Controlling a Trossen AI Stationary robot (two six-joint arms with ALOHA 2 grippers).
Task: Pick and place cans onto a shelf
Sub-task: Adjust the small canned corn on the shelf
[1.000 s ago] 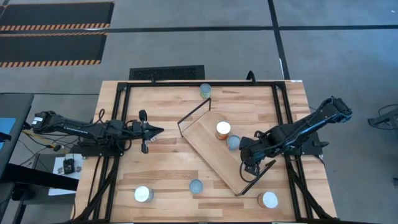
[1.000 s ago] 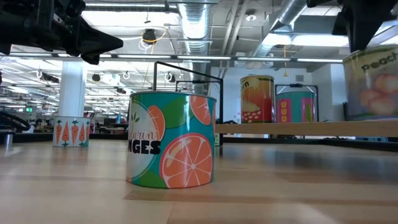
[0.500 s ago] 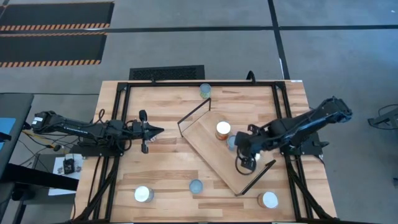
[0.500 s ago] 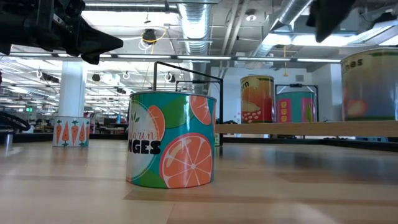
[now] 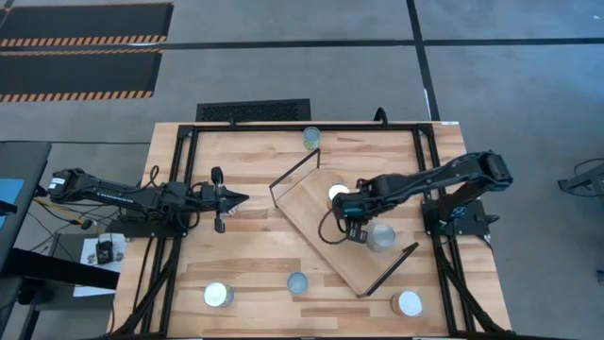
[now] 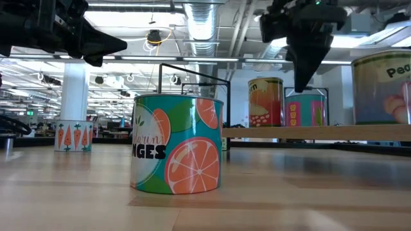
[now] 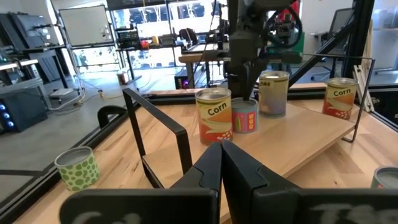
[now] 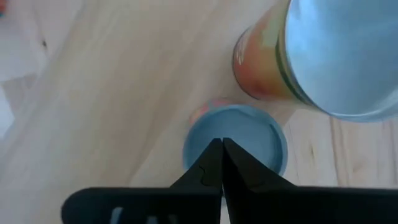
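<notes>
The pale-wood shelf (image 5: 326,236) lies slanted at the table's middle. On it stand a white-topped corn can (image 5: 336,193), a large silvery-topped can (image 5: 382,236) and a small pale-blue-topped can (image 8: 236,146). My right gripper (image 5: 352,225) is shut and points down right over the small can's top, between the other two cans; it also shows in the low view (image 6: 302,80). My left gripper (image 5: 241,198) is shut and empty above the table's left part, clear of the shelf. Loose cans stand on the tabletop: a green one (image 5: 311,138), a white-topped one (image 5: 218,295) and a pale-blue-topped one (image 5: 297,281). My right gripper's shut fingertips (image 8: 217,155) stand over the middle of the small can's pale-blue top (image 8: 249,134), coming from above. I cannot tell whether they touch it. The can stands upright on the shelf.
Another white-topped can (image 5: 409,302) stands near the table's near right corner. Black wire frames (image 5: 297,170) rise at the shelf's two short ends. A black frame (image 5: 189,132) runs along the table's sides and far edge.
My right gripper has moved from the shelf's near right end toward the table's left and far side, ending over the small pale-blue-topped can. The large silvery-topped can that it covered now stands uncovered on the shelf.
</notes>
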